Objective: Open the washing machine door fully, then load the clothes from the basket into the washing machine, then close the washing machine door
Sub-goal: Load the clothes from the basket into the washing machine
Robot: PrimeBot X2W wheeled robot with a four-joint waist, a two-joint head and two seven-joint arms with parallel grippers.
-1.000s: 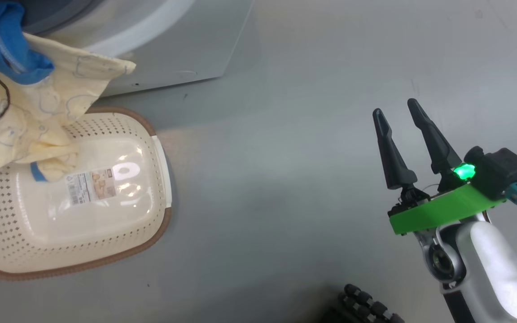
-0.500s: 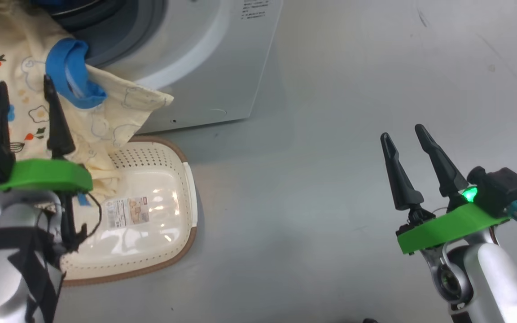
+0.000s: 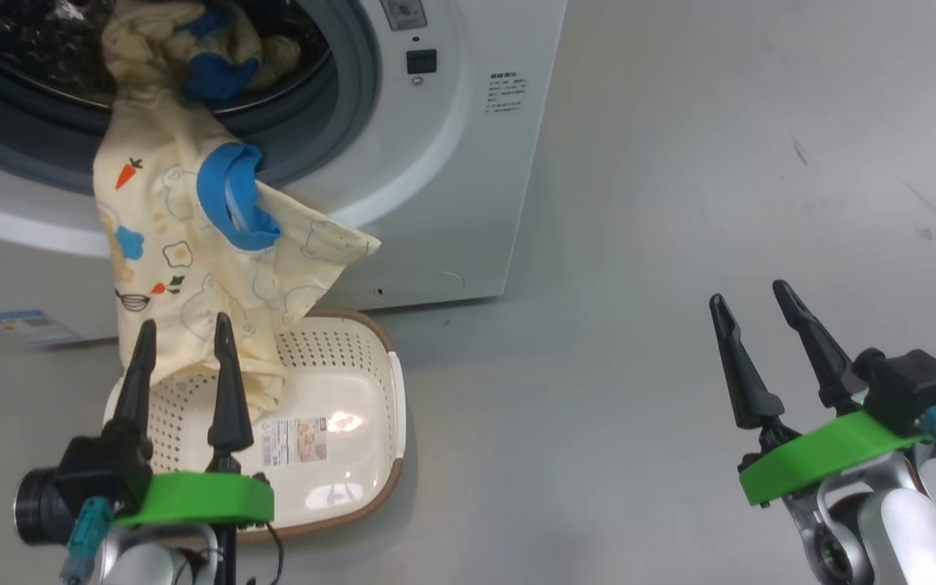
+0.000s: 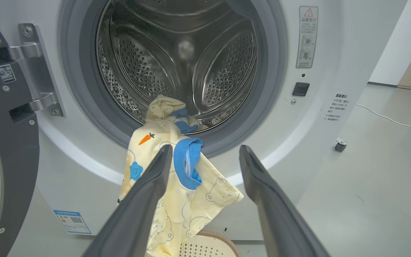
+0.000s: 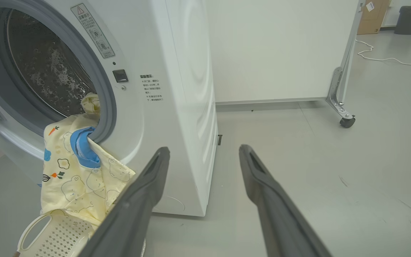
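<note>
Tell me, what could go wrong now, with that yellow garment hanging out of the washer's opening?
1. The clothes drape over the grey seal, hanging toward the basket; shutting the washing machine door now would likely trap them.
2. Most of them hang outside the drum, so they might slide back out.
3. The left claw and right claw are open and hold nothing, so nothing catches them.

The grey floor (image 3: 679, 203) bears the washing machine (image 3: 468, 203), ahead of the left gripper (image 3: 184, 322). The basket (image 3: 338, 357) rests on it just below that gripper, close before the machine.
</note>
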